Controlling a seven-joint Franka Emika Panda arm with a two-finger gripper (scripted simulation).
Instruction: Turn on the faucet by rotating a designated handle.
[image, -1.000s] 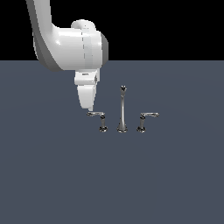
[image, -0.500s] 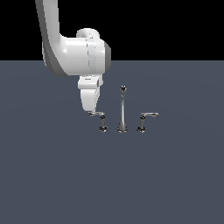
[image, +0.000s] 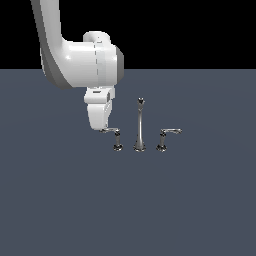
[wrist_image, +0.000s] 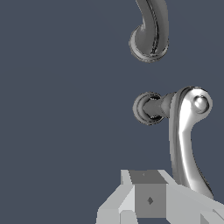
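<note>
The faucet stands on the dark grey table, near the middle of the exterior view. It consists of three chrome pieces in a row: a tall, slender spout in the centre and a short lever on a flared post at each side.

The handle is the lever on the exterior view's left of the spout. Its thin arm points away from the spout toward the exterior view's left, roughly level, atop its post. The mirror-image right lever points toward the exterior view's right and stands well apart from the arm.

The white arm enters from the upper left of the exterior view and hangs the gripper just over the outer end of the handle. In that view the gripper tip appears to touch the end of the lever arm.

In the wrist view, the handle runs lengthwise beside a grey finger, with its post and the spout base beyond. The lever end lies just beside the finger; contact cannot be confirmed. Only part of the gripper shows, so whether the jaws are spread or pressed together cannot be told.
</note>
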